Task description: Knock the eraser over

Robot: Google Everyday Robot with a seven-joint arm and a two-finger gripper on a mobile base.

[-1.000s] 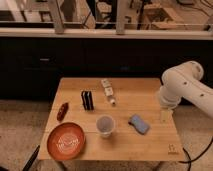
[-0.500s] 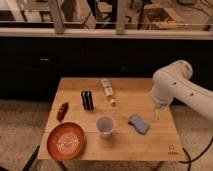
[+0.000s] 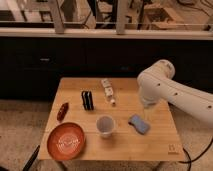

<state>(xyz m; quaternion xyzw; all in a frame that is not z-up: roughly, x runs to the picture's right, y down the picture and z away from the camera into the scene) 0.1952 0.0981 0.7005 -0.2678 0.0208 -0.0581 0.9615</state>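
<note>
- Eraser (image 3: pixel 87 100): black rect. block w/ thin pale stripe, long axis running near-to-far on wooden table (image 3: pixel 160 142), well left of gripper (image 3: pixel 146 106).
- Gripper near soft-looking blue-grey pad (image 3: pixel 139 124); open or closed: can't tell.

black eraser (image 3: pixel 87 100), pale stripe; whitish claw (image 3: pixel 146 108) near pad (image 3: pixel 139 124)

eraser (image 3: pixel 87 100): small black block with a thin pale stripe
pose: appears upright
place: left of scene centre
gripper (image 3: pixel 146 111): well right of the eraser

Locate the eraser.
In the camera view, the eraser sits left of centre on the table, beside the white bottle, behind the cup; the gripper hangs to its right, near the blue pad.
</note>
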